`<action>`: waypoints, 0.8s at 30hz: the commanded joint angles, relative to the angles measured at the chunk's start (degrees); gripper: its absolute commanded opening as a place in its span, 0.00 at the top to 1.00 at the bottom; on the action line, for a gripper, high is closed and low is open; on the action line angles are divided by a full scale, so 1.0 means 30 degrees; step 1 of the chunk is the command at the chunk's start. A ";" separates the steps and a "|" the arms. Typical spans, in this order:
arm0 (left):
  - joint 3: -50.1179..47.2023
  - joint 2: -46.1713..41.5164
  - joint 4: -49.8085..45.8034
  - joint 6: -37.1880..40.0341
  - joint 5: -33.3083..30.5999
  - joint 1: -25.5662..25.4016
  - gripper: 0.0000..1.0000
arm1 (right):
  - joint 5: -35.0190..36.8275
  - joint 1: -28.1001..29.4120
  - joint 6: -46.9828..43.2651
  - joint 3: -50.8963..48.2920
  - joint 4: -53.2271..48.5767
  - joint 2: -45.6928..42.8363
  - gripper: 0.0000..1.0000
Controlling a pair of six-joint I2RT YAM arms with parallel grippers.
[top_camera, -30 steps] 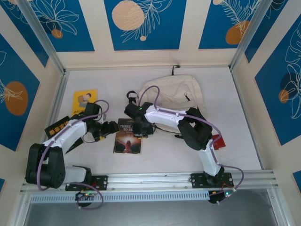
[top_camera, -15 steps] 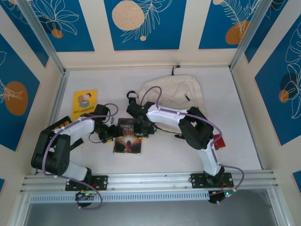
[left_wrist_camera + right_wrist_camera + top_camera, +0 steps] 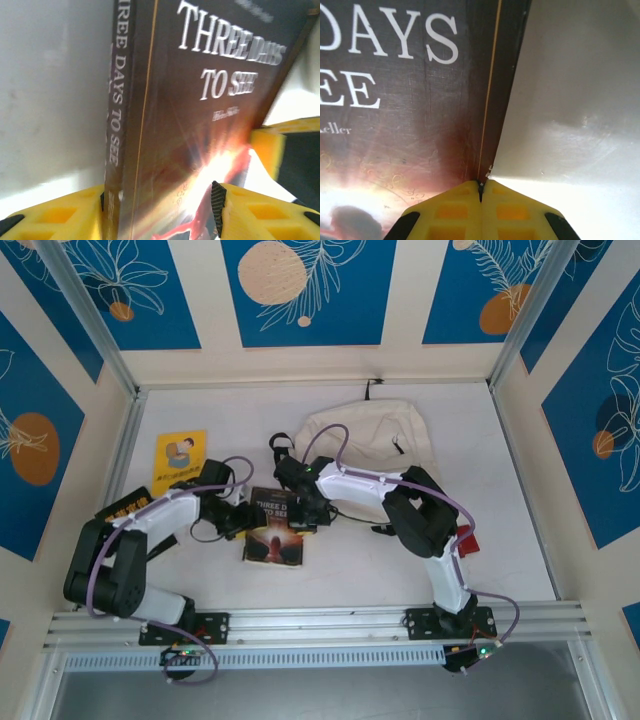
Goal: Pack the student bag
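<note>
The student bag (image 3: 375, 440) lies slumped at the back of the table, cream cloth with black straps. In front of it lies a dark paperback, "Three Days to See" (image 3: 272, 540) (image 3: 200, 100) (image 3: 395, 100). My left gripper (image 3: 250, 517) (image 3: 160, 205) has come in from the book's left. Its jaws straddle the spine edge, one pad at the spine and the other against the cover. My right gripper (image 3: 303, 515) (image 3: 481, 186) is shut with nothing in it. Its tips press where the book's right edge meets the table.
A yellow paperback (image 3: 180, 460) lies at the back left. A black item with yellow lettering (image 3: 122, 507) sits beside the left arm, and a red item (image 3: 465, 538) lies under the right arm. Patterned walls close in the table (image 3: 520, 540) on three sides.
My left gripper has moved right to the dark book's spine edge and its jaws have narrowed around it. The right gripper has stayed shut at the book's right edge.
</note>
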 commanded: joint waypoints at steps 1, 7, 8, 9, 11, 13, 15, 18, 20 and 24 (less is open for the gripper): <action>0.0092 -0.1094 0.1546 -0.0496 0.2910 -0.0209 0.46 | -0.0212 0.0028 -0.0261 -0.1089 0.0835 0.1019 0.93; -0.0032 -0.0573 0.1308 -0.0495 0.2784 -0.0209 0.52 | -0.0404 0.0028 -0.0362 -0.1498 0.1374 0.0700 0.92; -0.0046 -0.0381 0.1217 -0.0545 0.2636 -0.0209 0.54 | -0.0417 0.0028 -0.0349 -0.1528 0.1408 0.0642 0.92; -0.0047 -0.0219 0.1091 -0.0526 0.2393 -0.0209 0.57 | -0.0435 0.0028 -0.0397 -0.1558 0.1459 0.0570 0.92; 0.0016 -0.0045 0.0799 -0.0489 0.1862 -0.0209 0.64 | -0.0416 0.0028 -0.0429 -0.1689 0.1554 0.0355 0.90; 0.0098 -0.0209 0.0601 -0.0522 0.1364 -0.0209 0.76 | -0.0346 0.0005 -0.0383 -0.1896 0.1696 -0.0047 0.85; 0.0266 -0.0603 0.0250 -0.0531 0.0701 -0.0209 0.90 | -0.0300 0.0027 -0.0342 -0.2048 0.1787 -0.0522 0.81; 0.0640 -0.1618 -0.0932 -0.0359 -0.0822 -0.0209 0.98 | -0.0523 0.0070 -0.0672 -0.2313 0.2133 -0.1698 0.76; 0.0894 -0.2448 -0.1996 -0.0118 -0.1839 -0.0209 1.00 | -0.0384 0.0083 -0.0968 -0.2457 0.2355 -0.2813 0.69; 0.1875 -0.4027 -0.4504 0.0170 -0.4228 -0.0196 1.00 | 0.0018 -0.0048 -0.1581 -0.2939 0.2902 -0.5350 0.52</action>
